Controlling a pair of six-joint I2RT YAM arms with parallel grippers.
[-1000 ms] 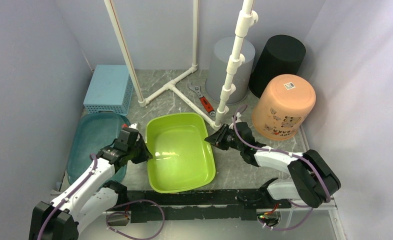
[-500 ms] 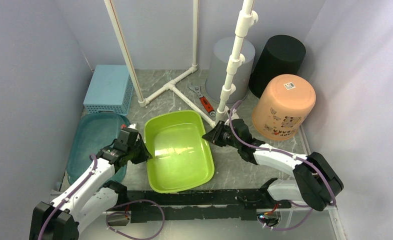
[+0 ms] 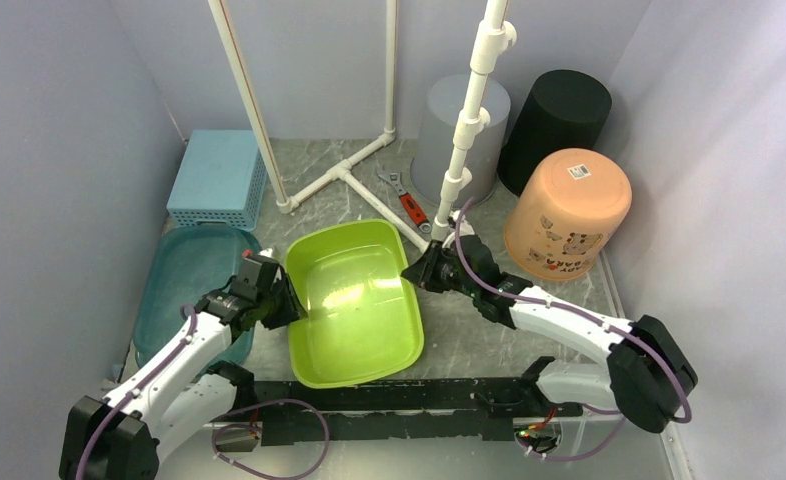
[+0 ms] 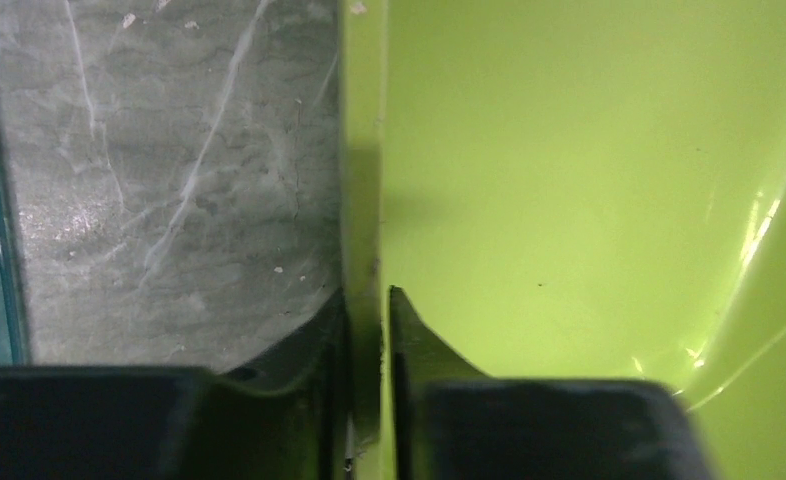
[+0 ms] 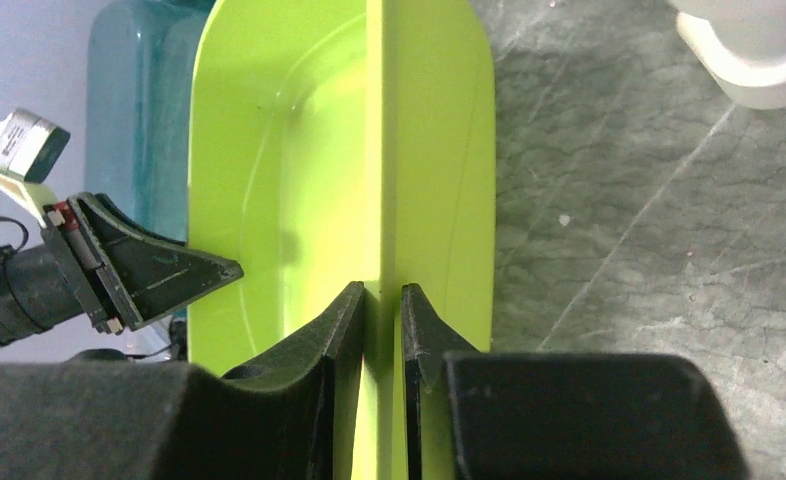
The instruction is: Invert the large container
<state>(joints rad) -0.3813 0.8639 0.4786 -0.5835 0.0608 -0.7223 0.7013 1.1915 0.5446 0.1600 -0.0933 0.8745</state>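
At mid frame the green tub (image 3: 354,300) faces up, unflipped; right jaws pinch its rim (image 5: 382,200); left jaws around it, grip unclear.

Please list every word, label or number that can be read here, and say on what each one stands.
White sticker on the orange bucket: print too small to read.
Printed design on the bucket's side: letters blurred, unreadable.
No other text shows.

No legible text; white sticker (image 3: 580,171) on peach bucket (image 3: 569,215) unreadable.
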